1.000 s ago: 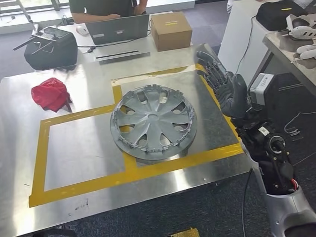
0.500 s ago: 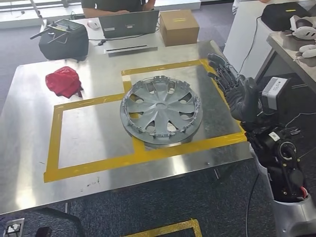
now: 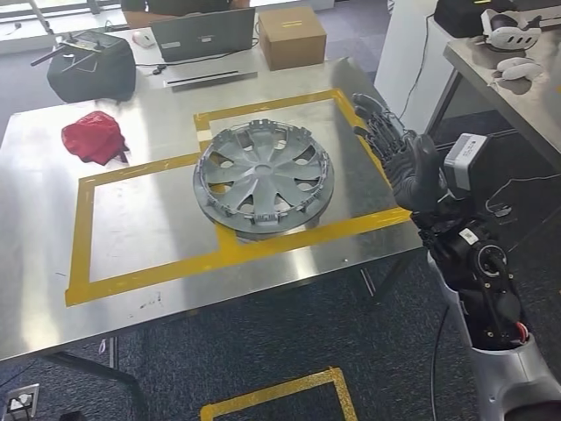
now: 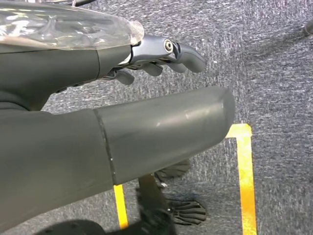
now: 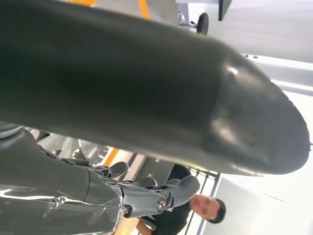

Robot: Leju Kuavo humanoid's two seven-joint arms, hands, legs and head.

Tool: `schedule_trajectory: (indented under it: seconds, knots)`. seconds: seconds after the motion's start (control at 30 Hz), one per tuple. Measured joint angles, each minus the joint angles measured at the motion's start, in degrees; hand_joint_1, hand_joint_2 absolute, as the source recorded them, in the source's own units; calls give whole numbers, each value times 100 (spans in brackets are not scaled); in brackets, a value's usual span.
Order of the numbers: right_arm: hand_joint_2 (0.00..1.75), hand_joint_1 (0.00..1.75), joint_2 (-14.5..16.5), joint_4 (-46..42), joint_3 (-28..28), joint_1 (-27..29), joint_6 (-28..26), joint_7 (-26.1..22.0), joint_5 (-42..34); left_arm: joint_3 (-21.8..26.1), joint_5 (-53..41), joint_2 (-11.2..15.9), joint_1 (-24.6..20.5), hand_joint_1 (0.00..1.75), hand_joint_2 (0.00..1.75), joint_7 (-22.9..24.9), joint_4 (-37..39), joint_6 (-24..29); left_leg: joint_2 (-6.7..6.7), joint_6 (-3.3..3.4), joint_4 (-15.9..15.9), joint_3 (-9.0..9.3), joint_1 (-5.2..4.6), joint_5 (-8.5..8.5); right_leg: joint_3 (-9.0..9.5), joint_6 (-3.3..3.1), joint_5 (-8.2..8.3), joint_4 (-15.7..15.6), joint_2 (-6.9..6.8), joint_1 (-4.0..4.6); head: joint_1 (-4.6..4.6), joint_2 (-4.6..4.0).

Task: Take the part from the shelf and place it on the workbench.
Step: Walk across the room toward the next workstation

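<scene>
On the brushed-metal workbench top (image 3: pixel 166 289), toward its right half, lies the grey plastic wheel cover (image 3: pixel 263 178), round and shallowly domed, with broad spokes fanning from a smooth centre, teardrop openings between them and small clips standing along its rim. It rests flat across a strip of yellow tape (image 3: pixel 228 254) that marks two rectangles side by side on the steel; the disc straddles the dividing strip, most of it inside the right-hand rectangle. Just off the right edge of the workbench, the robot's right hand (image 3: pixel 397 153) hovers above the tape corner, dark grey and segmented, its fingers (image 3: pixel 372 114) stretched out and spread apart with nothing between them, clear of the wheel cover. Behind it, the black wrist and silver forearm run down to the lower right. In the right wrist view the thick, glossy thumb (image 5: pixel 207 112) crosses the picture and the lighter fingers lie extended below it.

Near the left rear corner sits a crumpled red cloth (image 3: pixel 94 138), soft and folded on itself. Along the far edge stand a black fabric bag (image 3: pixel 93 74), an open grey laptop (image 3: pixel 205 35) and a brown cardboard box (image 3: pixel 291 37). A person's dark sleeve shows behind the laptop.

The left hand (image 4: pixel 162 51) hangs over grey carpet (image 4: pixel 273 73) crossed by yellow floor tape, its smooth dark thumb straight and its fingers lightly bent, holding nothing
</scene>
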Motion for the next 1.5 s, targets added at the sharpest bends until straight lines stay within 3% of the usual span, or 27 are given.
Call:
schedule_trajectory:
  seconds: [0.03, 0.13, 0.17, 0.23, 0.3, 0.33, 0.37, 0.47, 0.53, 0.6, 0.67, 0.7, 0.8, 0.83, 0.87, 0.9, 0.97, 1.03, 1.13, 1.17, 1.23, 1.3, 1.33, 1.37, 1.4, 1.5]
  knots:
    - [0, 0, 2, -4, -3, -2, -3, -2, 0, 0, -4, 0, -7, 0, 0, 2, 0, 0, -15, 29, -184, 100, -7, -17, -21, 37, 24, 16, 0, 8, 0, 0]
    - [0, 0, 9, -13, -12, -2, -7, -2, 0, 0, -8, -1, -13, 0, 0, 6, 0, 1, -19, 176, -238, 62, -17, 17, -74, 151, 34, 62, 5, 2, 31, 0]
    - [0, 0, 11, -13, -17, -3, -8, -2, 0, 0, -8, -1, -16, 0, 0, 7, 0, 1, -9, 234, -242, 33, -17, 51, -133, 174, -88, 199, 4, -6, 49, 0]
    - [0, 0, 15, -12, -29, -6, -9, 1, 0, 0, -7, -1, -20, 0, 0, 12, 0, 1, 12, 325, -247, -46, -27, 125, -384, 199, -559, 864, 2, -11, 99, 0]
    - [0, 0, 22, -4, -33, -7, -8, 4, 0, 0, -7, -1, -12, 0, 0, 16, 1, 1, 20, 362, -241, -142, -57, 196, -632, 209, -980, 1654, 3, -2, 160, 0]
    - [0, 0, 27, 2, -33, -9, -7, 6, 0, 0, -7, -2, -7, 0, 0, 16, 1, 1, 21, 367, -237, -186, -74, 229, -633, 202, -1037, 1811, 4, 4, 180, 0]
    - [0, 0, 32, 8, -33, -17, -6, 5, 0, 0, -7, -3, -3, 0, 0, 16, 1, 1, 20, 368, -233, -224, -90, 258, -518, 182, -982, 1734, 4, 9, 201, 0]
    - [0, 0, 42, 13, -34, -99, -3, 5, 0, 0, -7, -7, -4, 0, 0, 16, 1, 1, 19, 344, -219, -288, -135, 325, 242, 53, -528, 562, 1, 61, 260, 0]
    - [0, 0, 46, 14, -37, -156, -3, 1, -2, 0, -7, -10, -8, 0, 0, 15, 2, 2, 26, 298, -203, -338, -148, 374, 492, -16, -414, 60, -2, 105, 273, 0]
    - [0, 0, 49, 15, -38, -170, -2, -2, -8, 0, -7, -11, -7, 0, 0, 16, 1, 7, 33, 234, -203, -385, -150, 435, 473, -55, -383, -13, -2, 112, 272, 0]
    - [0, 0, 59, 17, -35, -176, -1, -2, -17, 0, -7, -10, -8, 0, 0, 18, 2, 13, 26, 162, -99, -457, -142, 335, 428, -110, -289, -61, -17, 81, 247, 0]
    - [0, 0, 68, 17, -34, -179, -1, -2, -21, 0, -7, -7, -10, 0, 0, 19, 2, 17, 21, 126, 90, -545, -135, 171, 393, -140, -237, -86, -27, 63, 217, 0]
    - [0, 0, 93, 20, -32, -173, -1, -2, -22, 0, -7, 7, -7, 0, 0, 19, 2, 31, 16, 26, 1251, -999, -86, -532, 208, -176, -103, -90, -36, 58, 115, 0]
    - [0, 0, 99, 21, -31, -168, -1, -1, -22, 0, -7, 8, -4, 0, 0, 19, 2, 32, 17, 4, 1509, -1071, -69, -636, 139, -170, -58, -84, -36, 56, 89, 0]
    - [0, 0, 104, 21, -30, -166, -1, -1, -22, 0, -7, 9, -4, 0, 0, 19, 2, 32, 17, -12, 1514, -1014, -50, -617, 77, -158, -17, -74, -34, 52, 70, 0]
    - [0, 0, 109, 22, -30, -164, -1, -1, -22, 0, -7, 11, -5, 0, 0, 19, 2, 32, 18, -24, 1282, -838, -30, -503, 23, -142, 16, -61, -32, 46, 53, 0]
    - [0, 0, 118, 22, -32, -169, -1, -2, -22, 0, -7, 19, -21, 0, 0, 19, 2, 32, 14, -34, 407, -290, -1, -206, -80, -90, 67, -3, -27, 41, 30, 0]
    - [0, 0, 128, 22, -37, -176, 0, -1, -37, 0, -7, 26, -35, 0, 0, 19, 2, 32, -12, 28, -135, -1, -4, -47, -165, -22, 114, 55, -24, 51, 26, 0]
    - [0, 0, 134, 23, -41, -173, 14, 17, -117, 0, -7, 26, -18, 0, 0, 20, 2, 32, -24, 189, -159, -61, -28, 39, -227, 92, 175, 72, -18, 47, 51, 0]
    - [0, 0, 134, 25, -42, -172, 20, 31, -154, 0, -7, 26, -16, 0, 0, 20, 2, 32, -15, 246, -162, -90, -29, 77, -263, 124, 93, 143, -16, 37, 59, 0]
    - [0, 0, 134, 31, -43, -171, 26, 54, -215, 0, -6, 27, -19, 0, 0, 20, 2, 32, 4, 346, -172, -158, -24, 152, -429, 166, -336, 632, -12, 20, 107, 0]
    - [0, 0, 134, 49, -40, -170, 38, 55, -244, 0, 2, 28, -12, 0, 0, 19, 2, 32, 12, 390, -169, -240, -47, 217, -653, 187, -848, 1451, -10, 17, 178, 0]
    - [0, 0, 135, 66, -37, -170, 44, 49, -253, 0, 8, 28, -5, 0, 0, 19, 2, 32, 14, 397, -167, -284, -60, 250, -699, 189, -983, 1748, -10, 17, 200, 0]
    - [0, 0, 136, 85, -34, -171, 50, 38, -269, 0, 16, 28, 4, 0, 0, 18, 2, 32, 14, 398, -163, -328, -73, 282, -648, 181, -1003, 1842, -10, 18, 220, 0]
    - [0, 0, 136, 103, -32, -174, 54, 24, -290, 0, 24, 28, 14, 0, 0, 16, 2, 32, 13, 395, -159, -367, -85, 313, -486, 161, -921, 1704, -10, 21, 239, 0]
    - [0, 0, 138, 150, -32, -240, 62, -32, -339, 0, 35, 25, 27, 0, 0, 0, 2, 32, 10, 359, -146, -451, -109, 387, 335, 32, -555, 473, -6, 69, 290, 0]
